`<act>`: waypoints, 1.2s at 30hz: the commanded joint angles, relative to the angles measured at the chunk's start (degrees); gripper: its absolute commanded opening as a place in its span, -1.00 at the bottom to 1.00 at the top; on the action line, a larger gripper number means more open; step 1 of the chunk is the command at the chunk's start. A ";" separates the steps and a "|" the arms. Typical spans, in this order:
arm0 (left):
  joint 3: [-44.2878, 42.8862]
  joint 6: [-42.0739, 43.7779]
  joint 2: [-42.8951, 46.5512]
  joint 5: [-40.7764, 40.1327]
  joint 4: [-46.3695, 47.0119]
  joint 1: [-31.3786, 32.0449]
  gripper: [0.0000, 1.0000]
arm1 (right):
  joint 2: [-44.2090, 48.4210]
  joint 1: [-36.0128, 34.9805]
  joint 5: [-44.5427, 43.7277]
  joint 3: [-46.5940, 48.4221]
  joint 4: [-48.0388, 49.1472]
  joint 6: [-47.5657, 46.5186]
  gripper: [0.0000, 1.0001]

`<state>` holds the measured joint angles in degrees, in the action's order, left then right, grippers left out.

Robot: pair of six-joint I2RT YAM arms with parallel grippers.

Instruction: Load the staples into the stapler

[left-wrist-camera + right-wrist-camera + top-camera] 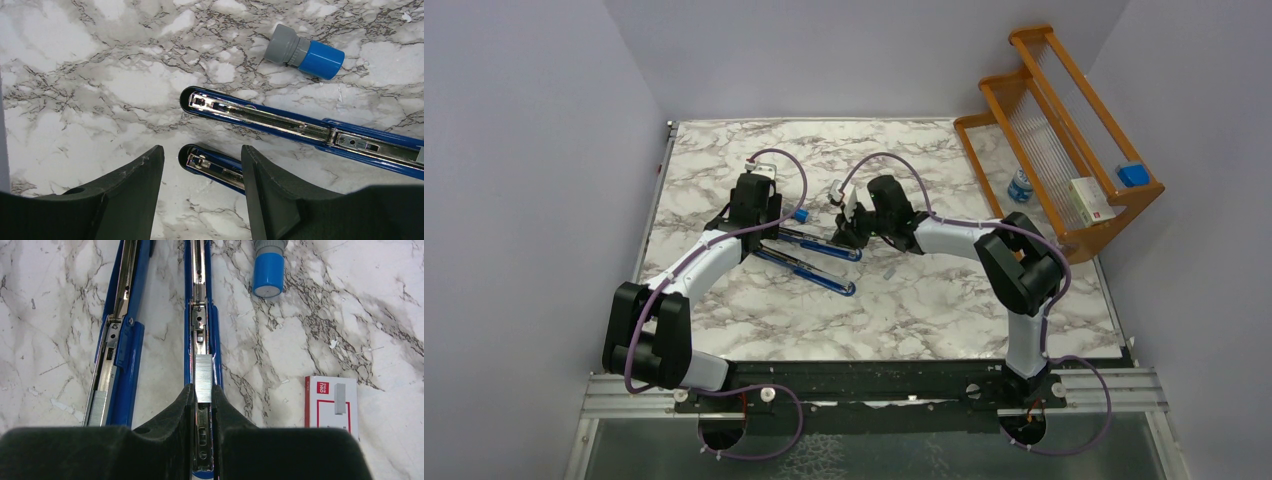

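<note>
Two blue staplers lie splayed open on the marble table (300,340), and the step in hand looks to be the loading itself. The right gripper (203,391) is closed narrowly on a short strip of staples (203,377), pinching it by its sides directly over the open magazine channel of the stapler that runs straight out from between its fingertips. The strip pokes just past the fingertips, in line with the channel; whether it already rests in the rail or hangs a little above it I cannot tell. The other stapler lies just to that gripper's left, the white box (331,405) is near on its right, and a blue-capped cylinder (269,267) is farther ahead. The left gripper (202,152) has its jaws apart with nothing clamped, standing either side of the rounded end of one stapler; one finger overlaps that stapler, and contact cannot be made out. By my judgement the next move calls for settling the strip squarely into the channel, parallel to the rail, then letting go before the stapler is folded shut; a tilted strip would likely jam or spill.
</note>
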<state>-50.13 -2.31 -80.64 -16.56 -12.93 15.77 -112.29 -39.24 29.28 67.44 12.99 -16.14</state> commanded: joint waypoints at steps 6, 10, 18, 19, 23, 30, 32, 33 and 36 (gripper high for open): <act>-1.64 0.40 0.48 -0.41 0.39 0.14 0.23 | -2.40 0.31 0.93 2.40 -3.21 -0.81 -0.99; -1.64 0.38 0.50 -0.41 0.38 0.14 0.22 | -2.76 0.35 0.76 2.77 -4.01 -0.98 -0.98; -1.64 0.41 0.52 -0.40 0.38 0.14 0.22 | -2.85 0.31 0.48 2.87 -5.50 -1.43 -0.99; -1.64 0.45 0.55 -0.40 0.44 0.14 0.22 | -2.85 0.31 0.51 2.87 -5.66 -1.44 -0.99; -1.64 0.45 0.47 -0.47 0.44 0.14 0.22 | -2.54 0.31 0.30 3.04 -7.40 -1.81 -0.99; -1.64 0.42 0.39 -0.41 0.43 0.14 0.22 | -1.66 0.31 -1.00 3.62 -10.37 -1.36 -0.98; -1.64 0.46 0.45 -0.45 0.40 0.09 0.22 | -1.62 0.34 -0.69 4.03 -11.87 -1.28 -0.98; -1.64 0.46 0.43 -0.49 0.46 0.12 0.22 | -1.63 0.31 -0.56 4.19 -12.60 -1.20 -0.99; -1.64 0.48 0.40 -0.49 0.54 0.14 0.23 | -1.68 0.31 -0.30 4.82 -15.11 -1.00 -0.99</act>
<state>-50.13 -2.28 -80.64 -16.56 -12.93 15.77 -113.99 -39.24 29.30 71.07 4.97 -17.04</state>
